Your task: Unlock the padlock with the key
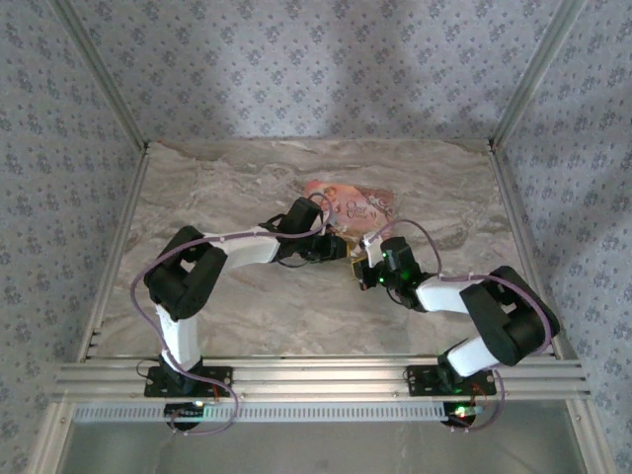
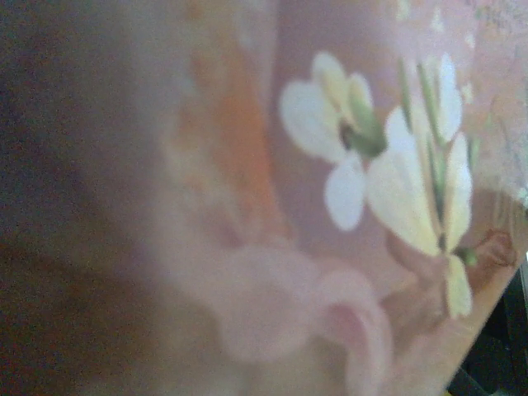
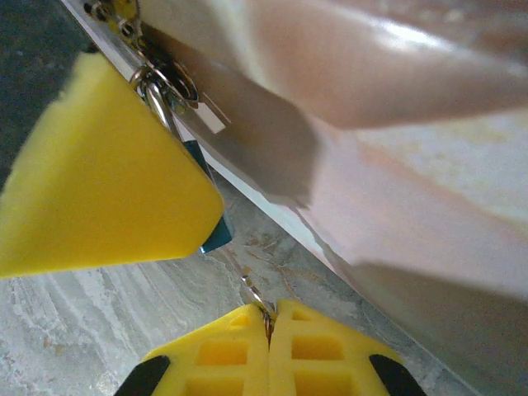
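Ribbed yellow fingers [image 3: 216, 356] of the right gripper [image 3: 268, 313] are pinched together on the thin silvery key [image 3: 254, 290] over the veined, marble-look table [image 3: 82, 318]. At 11 o'clock, the teal padlock [image 3: 213, 229] hangs at the glossy pink box's [image 3: 396, 190] edge. I cannot tell how the left gripper's [image 1: 332, 247] fingers stand.

You see a flat pink illustrated box [image 1: 348, 205] lying mid-table on the marbled tabletop [image 1: 227, 188], white flowers [image 2: 396, 173] printed on it. Patterned blue-grey wallpaper [image 1: 316, 59] surrounds; aluminium rails [image 1: 326, 373] line the near edge.
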{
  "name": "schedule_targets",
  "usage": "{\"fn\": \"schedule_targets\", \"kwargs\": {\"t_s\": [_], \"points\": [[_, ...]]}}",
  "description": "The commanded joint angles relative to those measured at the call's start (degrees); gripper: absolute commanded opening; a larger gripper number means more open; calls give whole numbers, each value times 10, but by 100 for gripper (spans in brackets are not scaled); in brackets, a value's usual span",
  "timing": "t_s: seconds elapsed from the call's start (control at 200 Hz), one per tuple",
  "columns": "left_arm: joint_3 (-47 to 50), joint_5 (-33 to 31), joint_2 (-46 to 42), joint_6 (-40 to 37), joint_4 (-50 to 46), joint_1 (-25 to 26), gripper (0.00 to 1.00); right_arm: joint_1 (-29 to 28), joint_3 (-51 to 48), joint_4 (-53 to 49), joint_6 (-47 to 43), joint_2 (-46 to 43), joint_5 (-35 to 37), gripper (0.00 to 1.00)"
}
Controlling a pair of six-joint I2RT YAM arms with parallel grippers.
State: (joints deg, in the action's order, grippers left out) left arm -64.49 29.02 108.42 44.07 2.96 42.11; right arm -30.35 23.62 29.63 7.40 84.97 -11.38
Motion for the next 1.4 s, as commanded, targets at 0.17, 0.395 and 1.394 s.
{"fn": "schedule_targets", "kwargs": {"t_s": [0.17, 0.395, 1.394], "points": [[-19, 33, -26, 12, 12, 0, 19, 3, 27, 32, -16, 5, -22, 0], [-20, 34, -25, 13, 11, 0, 19, 4, 36, 40, -13, 11, -22, 0], [-27, 38, -14, 15, 8, 0, 19, 11, 69, 83, 19, 19, -65, 0]]}}
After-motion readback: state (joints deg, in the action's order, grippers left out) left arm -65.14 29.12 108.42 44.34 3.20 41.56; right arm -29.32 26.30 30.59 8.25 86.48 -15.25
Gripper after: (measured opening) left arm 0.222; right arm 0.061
